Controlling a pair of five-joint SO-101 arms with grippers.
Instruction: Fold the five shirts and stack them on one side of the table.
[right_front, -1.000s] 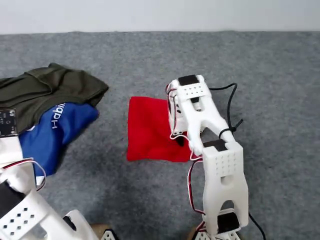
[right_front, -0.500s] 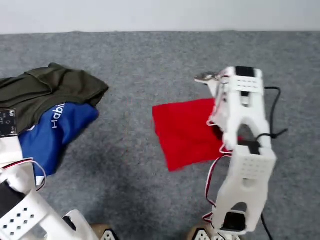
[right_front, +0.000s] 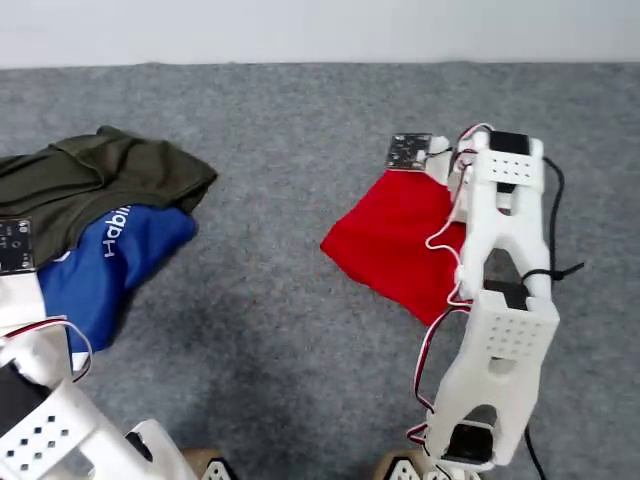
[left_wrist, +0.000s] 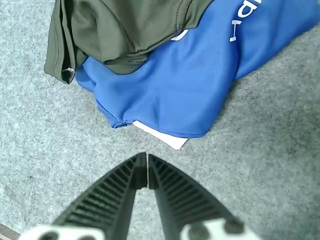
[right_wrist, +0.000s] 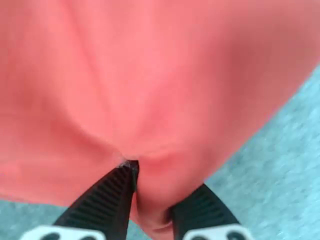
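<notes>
Right wrist view: the right fingers (right_wrist: 122, 182) pinch a small pucker of the red shirt (right_wrist: 150, 75). So thin a bite may slip, or a pull may drag the fold open.

Left wrist view: the left fingers (left_wrist: 137, 172) are closed on nothing, near the blue shirt (left_wrist: 190, 85) and green shirt (left_wrist: 125, 25).

High view: the red shirt sits well apart from that heap on the grey, napped bench (right_front: 270, 380), with a white wall (right_front: 300, 30) behind.

left of your table (right_front: 300, 120): top shirt (right_front: 90, 185) lies on lower shirt (right_front: 110, 265) | right of centre: lone shirt (right_front: 390, 250), well apart from them | your right gripper (right_wrist: 160, 185) at lone shirt's right edge | your left gripper (left_wrist: 148, 162) near lower shirt
</notes>
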